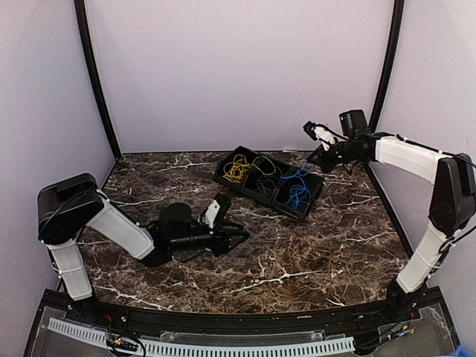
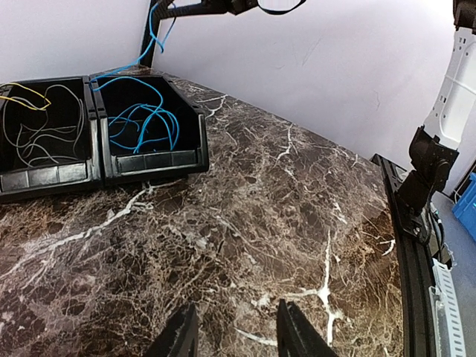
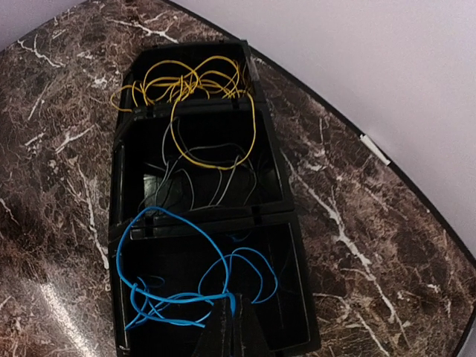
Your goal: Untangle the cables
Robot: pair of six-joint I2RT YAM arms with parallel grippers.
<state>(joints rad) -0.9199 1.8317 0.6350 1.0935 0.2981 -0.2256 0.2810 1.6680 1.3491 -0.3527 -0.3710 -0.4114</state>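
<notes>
Three black bins (image 1: 223, 175) stand joined in a row at the back of the table. The yellow cable (image 1: 239, 169) lies looped in the left bin and spills into the middle one (image 3: 212, 141). The blue cable (image 1: 297, 190) lies coiled in the right bin (image 3: 160, 305). My right gripper (image 3: 234, 309) is raised over that bin and shut on a strand of the blue cable, which rises from the bin to it in the left wrist view (image 2: 152, 30). My left gripper (image 2: 234, 335) is open and empty, low over the marble, well short of the bins (image 1: 238, 236).
Thin grey wires (image 3: 178, 186) lie in the middle bin, under a yellow loop. The marble table (image 1: 297, 260) ends at a black rail along the right edge (image 2: 405, 245). The right arm's base (image 2: 424, 171) stands at that rail.
</notes>
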